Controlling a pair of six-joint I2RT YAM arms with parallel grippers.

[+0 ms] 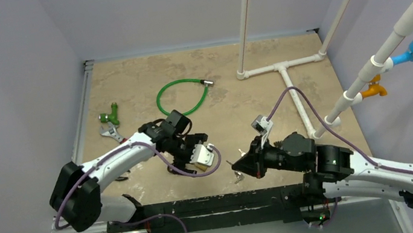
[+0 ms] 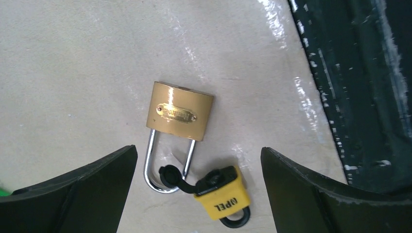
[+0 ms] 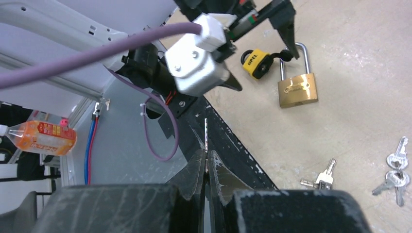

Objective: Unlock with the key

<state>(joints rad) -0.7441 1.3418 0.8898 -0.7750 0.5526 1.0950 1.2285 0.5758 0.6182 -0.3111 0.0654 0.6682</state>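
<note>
Broadly, the tan worktop [image 1: 234, 70] fills the cell, with a white pipe frame [image 1: 282, 68] standing at its far right. The left arm [image 1: 118, 159] reaches in from the near left and the right arm [image 1: 370, 169] from the near right, and their ends face each other near the front edge.

A green hose [image 1: 180, 99] lies looped at mid-worktop. A wrench [image 1: 111, 131] and a green fitting [image 1: 110, 115] sit by the left edge.

The left claw [image 2: 198, 151] hangs over the brass padlock [image 2: 179, 111] with its fingers [image 2: 97, 179] spread wide, one on either side and neither touching it. The padlock lies flat on the worktop near the front edge, both legs of its shackle seated in the body. A small yellow padlock [image 2: 222, 196] lies just beside the shackle's loop, and a black piece from it reaches into that loop.

The right claw [image 3: 206, 162] is pressed together on a thin metal strip [image 3: 206, 138], seen edge-on and standing out past the fingertips. Whether this is a key I cannot tell.

Two bunches of loose keys lie on the worktop to the right of the brass padlock, one [image 3: 320, 179] nearer the front rail and the other [image 3: 396, 170] further right.
</note>
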